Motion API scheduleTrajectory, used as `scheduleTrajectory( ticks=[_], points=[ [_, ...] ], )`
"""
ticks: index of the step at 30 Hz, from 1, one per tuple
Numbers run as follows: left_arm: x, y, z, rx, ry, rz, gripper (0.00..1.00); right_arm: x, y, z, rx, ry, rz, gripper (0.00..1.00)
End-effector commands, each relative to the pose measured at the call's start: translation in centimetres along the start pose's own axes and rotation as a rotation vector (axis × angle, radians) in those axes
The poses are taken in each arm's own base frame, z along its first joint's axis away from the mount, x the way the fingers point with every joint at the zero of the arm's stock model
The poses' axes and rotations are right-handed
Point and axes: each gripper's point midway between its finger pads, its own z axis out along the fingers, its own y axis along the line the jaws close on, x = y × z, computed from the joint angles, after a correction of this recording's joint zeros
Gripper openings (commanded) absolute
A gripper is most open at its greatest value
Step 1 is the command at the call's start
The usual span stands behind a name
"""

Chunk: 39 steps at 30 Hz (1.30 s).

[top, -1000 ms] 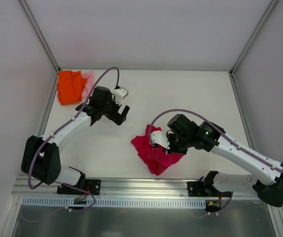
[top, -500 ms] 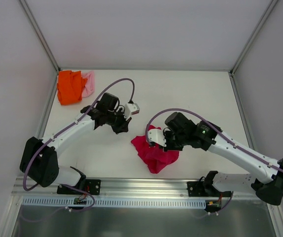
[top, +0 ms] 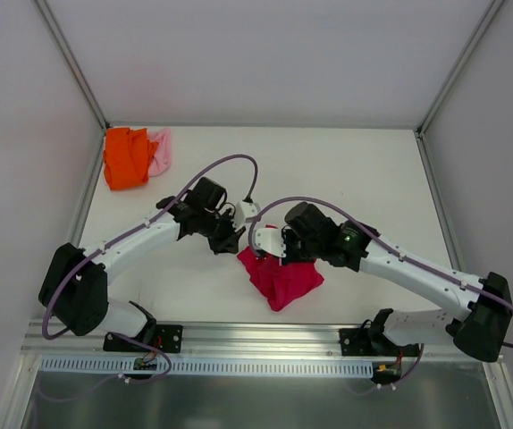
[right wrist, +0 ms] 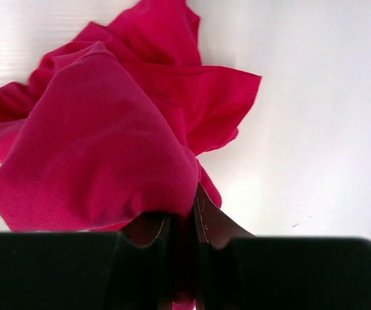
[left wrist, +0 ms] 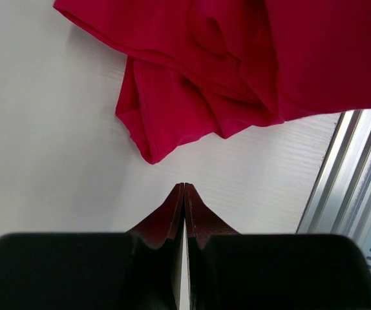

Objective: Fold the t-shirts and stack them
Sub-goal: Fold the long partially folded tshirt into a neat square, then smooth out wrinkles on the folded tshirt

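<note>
Crimson t-shirt (top: 279,279) lies bunched by the near edge of the table (top: 346,170), clamped in the right gripper (right wrist: 184,216), but the left gripper (left wrist: 184,194), jaws together on nothing just beside it, may leave any lift one-sided and crumpled.

The crimson t-shirt (left wrist: 205,77), orange t-shirt (top: 127,157) and pink t-shirt (top: 160,152) are soft, matt cloth. The bench (top: 346,170) is smooth matt white with a faint grain; its near rail (left wrist: 357,181) is ribbed bare metal. The left pincer (left wrist: 184,188) fingers are dark, smooth, slightly glossy.
</note>
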Motion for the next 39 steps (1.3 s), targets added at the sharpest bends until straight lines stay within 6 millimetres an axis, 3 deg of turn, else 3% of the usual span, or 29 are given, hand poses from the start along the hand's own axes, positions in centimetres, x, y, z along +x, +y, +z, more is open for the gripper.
scheduleTrajectory(
  ticks=[1,4,11,13,15,20,24,28,34,37,38,39],
  points=[
    [-0.1,-1.1,0.3,0.046,-0.021,0.028,0.00,-1.5,-4.0,1.3,0.179,-0.046,-0.033,0.01],
    [0.1,-1.0,0.2,0.031,-0.027,0.033,0.00,-1.7,-5.4,2.4,0.236,-0.036,-0.048,0.01],
    [0.3,-0.9,0.2,0.019,-0.027,0.033,0.00,-2.8,-9.0,2.7,0.371,-0.005,-0.090,0.01],
    [0.3,-0.8,0.1,0.014,-0.028,0.033,0.00,-2.9,-9.5,2.9,0.391,0.000,-0.099,0.41],
    [0.4,-0.8,0.1,0.010,-0.027,0.031,0.00,-2.6,-9.6,3.1,0.413,0.009,-0.110,0.99],
    [0.2,-0.7,0.0,-0.003,-0.037,0.040,0.00,-3.8,-11.4,1.4,0.514,-0.058,-0.078,1.00],
    [0.2,-0.6,0.1,-0.003,-0.034,0.038,0.00,-5.4,-13.4,-2.9,0.676,-0.175,-0.028,1.00],
    [0.2,-0.4,0.1,-0.013,-0.036,0.038,0.00,-4.7,-13.9,-5.1,0.739,-0.177,-0.005,1.00],
    [-0.5,0.3,-1.1,-0.099,-0.090,0.059,0.00,-1.6,-11.9,-4.3,0.655,-0.108,0.033,1.00],
    [-1.8,1.7,-2.7,-0.224,-0.161,0.065,0.00,-0.7,-11.0,-3.4,0.601,-0.104,0.062,1.00],
    [-2.3,2.5,-3.7,-0.285,-0.196,0.059,0.02,-0.6,-10.8,-3.2,0.583,-0.116,0.065,1.00],
    [-3.0,3.8,-4.5,-0.362,-0.228,0.053,0.15,0.3,-10.6,-3.0,0.561,-0.092,0.080,1.00]
  ],
)
